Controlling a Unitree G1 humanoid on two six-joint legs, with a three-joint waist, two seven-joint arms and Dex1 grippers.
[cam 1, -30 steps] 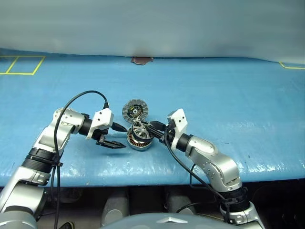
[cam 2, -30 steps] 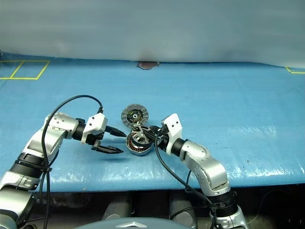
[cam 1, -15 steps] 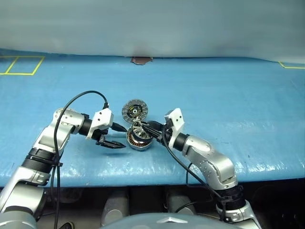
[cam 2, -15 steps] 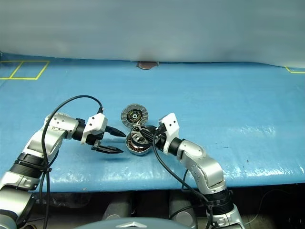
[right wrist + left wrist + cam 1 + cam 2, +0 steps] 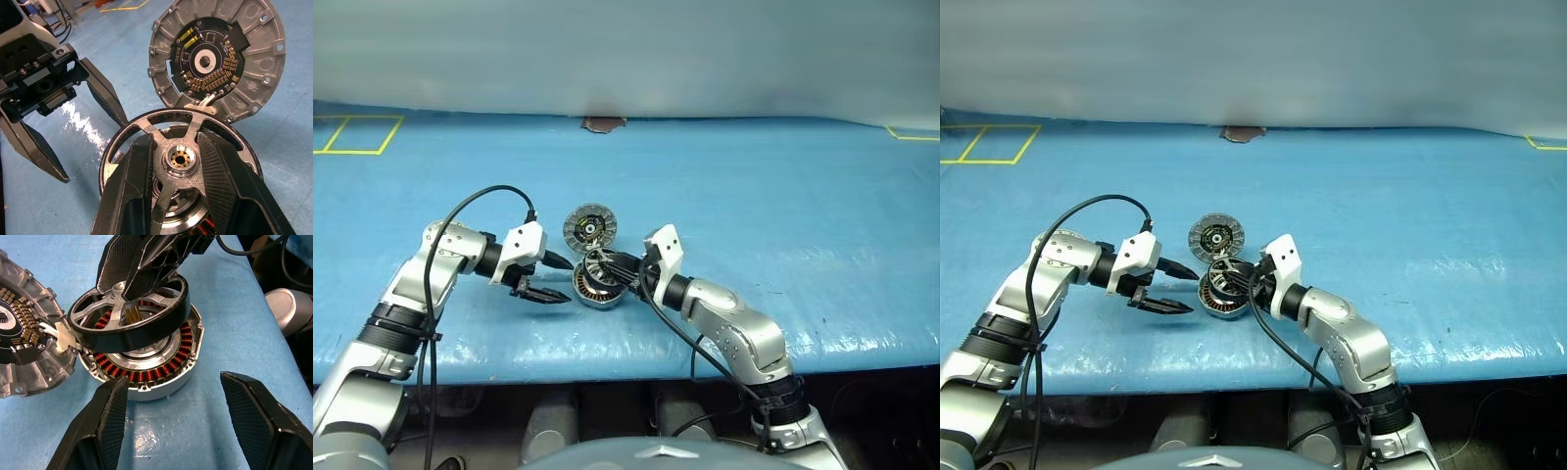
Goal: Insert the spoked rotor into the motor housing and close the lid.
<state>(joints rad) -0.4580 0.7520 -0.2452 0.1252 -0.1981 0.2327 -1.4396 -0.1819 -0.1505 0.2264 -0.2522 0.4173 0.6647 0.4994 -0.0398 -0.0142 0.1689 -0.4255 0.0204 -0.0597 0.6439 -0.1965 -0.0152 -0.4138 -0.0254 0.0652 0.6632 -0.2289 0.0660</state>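
Rotor: the spoked rotor [image 5: 129, 313] sits tilted on top of the motor housing [image 5: 146, 364].
Right fingers [image 5: 178, 161]: pinching the rotor's hub.
Lid [image 5: 24, 340]: tilted up beside the housing.
Left fingers [image 5: 551, 279]: spread wide, holding nothing, near the housing.
Worktop [image 5: 783, 196]: blue.

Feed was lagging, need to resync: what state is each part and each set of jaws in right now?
Spoked rotor: held tilted over the housing, not seated.
Motor housing: open, flat on the blue mat.
Lid: swung open, inner face showing.
Right gripper: jaws shut on the rotor's hub.
Left gripper: jaws open, empty, beside the housing.

Spoked rotor [image 5: 128, 316] hides motor housing [image 5: 146, 377] hub.
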